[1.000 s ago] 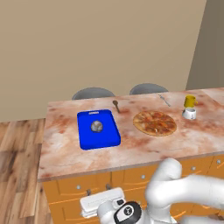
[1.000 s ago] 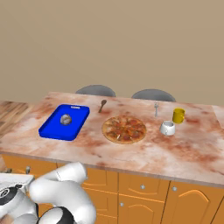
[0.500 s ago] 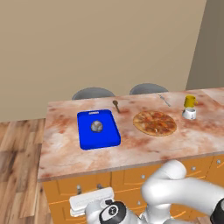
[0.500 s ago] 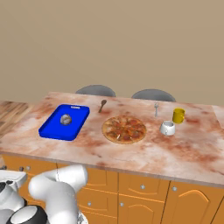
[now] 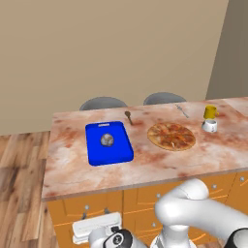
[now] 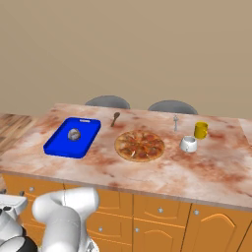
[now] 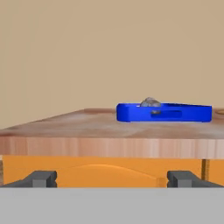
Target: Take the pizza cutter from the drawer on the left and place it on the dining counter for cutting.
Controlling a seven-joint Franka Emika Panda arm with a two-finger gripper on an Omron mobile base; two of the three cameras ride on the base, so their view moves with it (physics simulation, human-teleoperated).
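The pizza cutter is hidden. The dining counter (image 5: 72, 169) is a pinkish marbled slab over orange cabinets. The left drawer (image 5: 72, 209), a flat orange front with a round silver knob, stands shut under the slab's left end. My arm bends low in front of the cabinets, and its white hand (image 5: 96, 227) hangs just below that front. In the hand view my gripper (image 7: 113, 179) is open and holds nothing. Its fingertips (image 7: 41, 178) stand wide apart, facing the orange front (image 7: 100, 173) under the counter edge.
On the counter lie a blue tray with a small grey lump, a pizza (image 5: 171, 136), a brown wooden spoon (image 5: 129, 116), a thin silver utensil (image 5: 182, 111), a yellow cup (image 5: 209, 112) and a white bowl (image 5: 209, 126). Two grey chair backs (image 5: 104, 103) rise behind.
The hand has drifted slightly left in front of the cabinets and the arm has folded lower. The jaws stayed wide open.
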